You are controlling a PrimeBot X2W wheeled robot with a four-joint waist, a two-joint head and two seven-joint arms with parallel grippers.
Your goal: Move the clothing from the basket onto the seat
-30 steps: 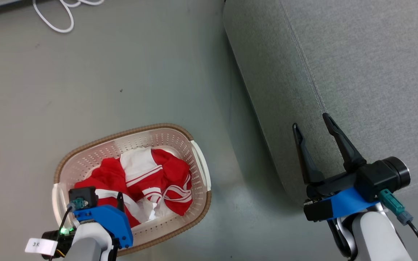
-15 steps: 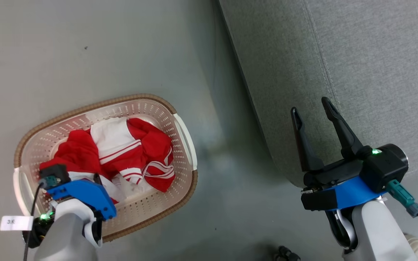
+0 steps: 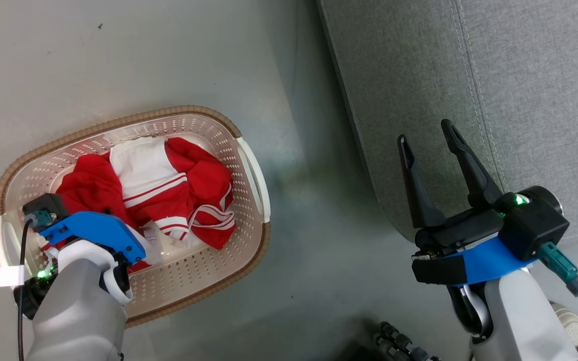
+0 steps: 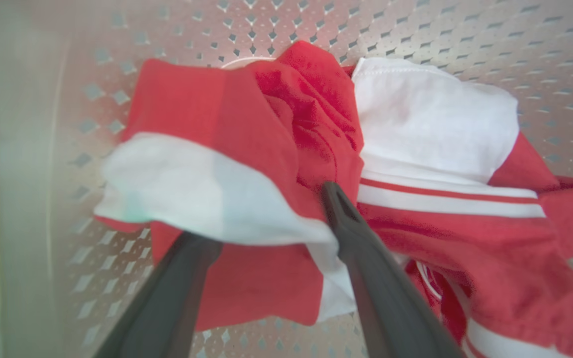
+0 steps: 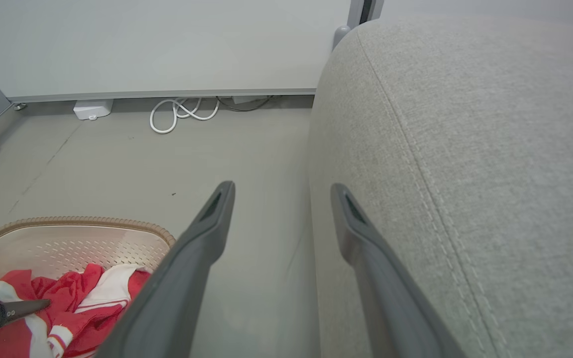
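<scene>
Though near the seat (image 3: pixel 469 75), the basket (image 3: pixel 203 271) stands apart.

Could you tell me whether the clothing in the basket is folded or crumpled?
Crumpled: the clothing lies bunched in uneven folds inside the basket.

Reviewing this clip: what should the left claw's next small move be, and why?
Probably shut the left claw. Its fingers stand apart inside the basket, with a red-and-white fold of the clothing lying between them and one fingertip tucked under the cloth. Nothing is lifted yet, so gripping should come before raising.
</scene>
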